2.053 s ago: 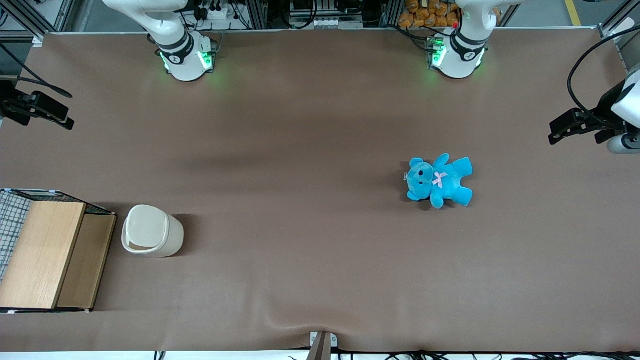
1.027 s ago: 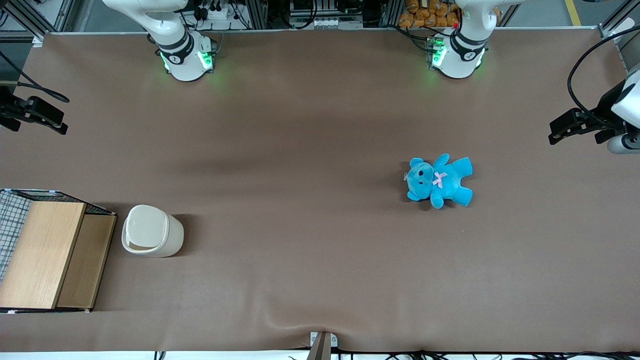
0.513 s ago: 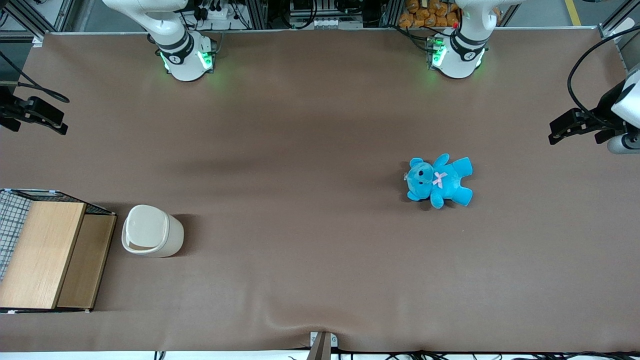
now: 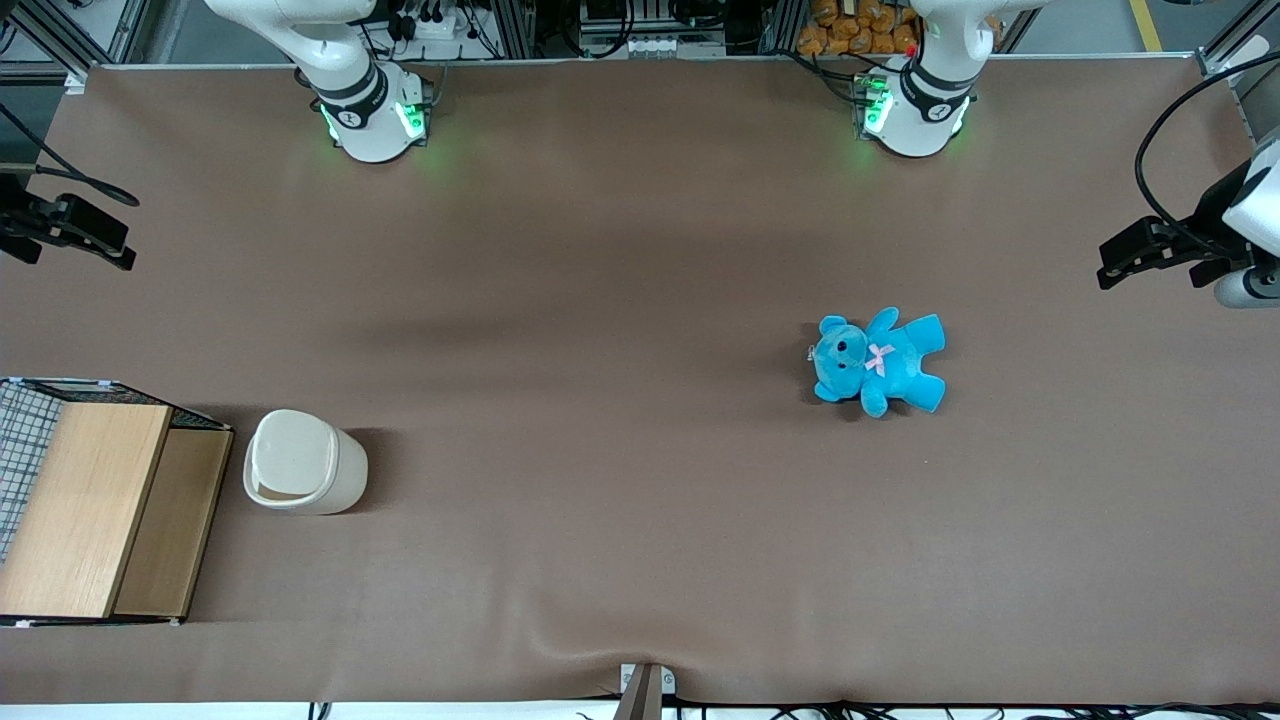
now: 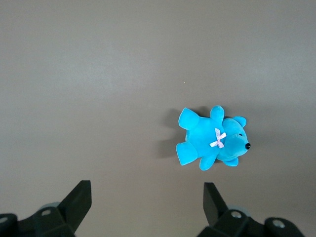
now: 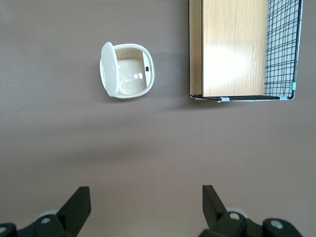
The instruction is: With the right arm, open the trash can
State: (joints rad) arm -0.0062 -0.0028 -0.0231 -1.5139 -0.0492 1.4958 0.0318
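The trash can (image 4: 303, 463) is a small cream-white bin standing beside the wooden-topped mesh box, at the working arm's end of the table. In the right wrist view the trash can (image 6: 129, 70) has its pale lid (image 6: 108, 68) tipped up on edge, and the hollow inside shows. My right gripper (image 4: 75, 238) hangs high over the table edge, farther from the front camera than the bin and well apart from it. In the right wrist view the gripper (image 6: 145, 197) is open and empty, with bare table between the fingers.
The wooden-topped box with wire mesh (image 4: 90, 500) stands next to the bin and also shows in the right wrist view (image 6: 234, 47). A blue teddy (image 4: 880, 360) lies toward the parked arm's end, seen too in the left wrist view (image 5: 212, 140).
My right gripper has shifted slightly outward toward the table's edge at the working arm's end, then held still. The trash can, box and teddy have not moved.
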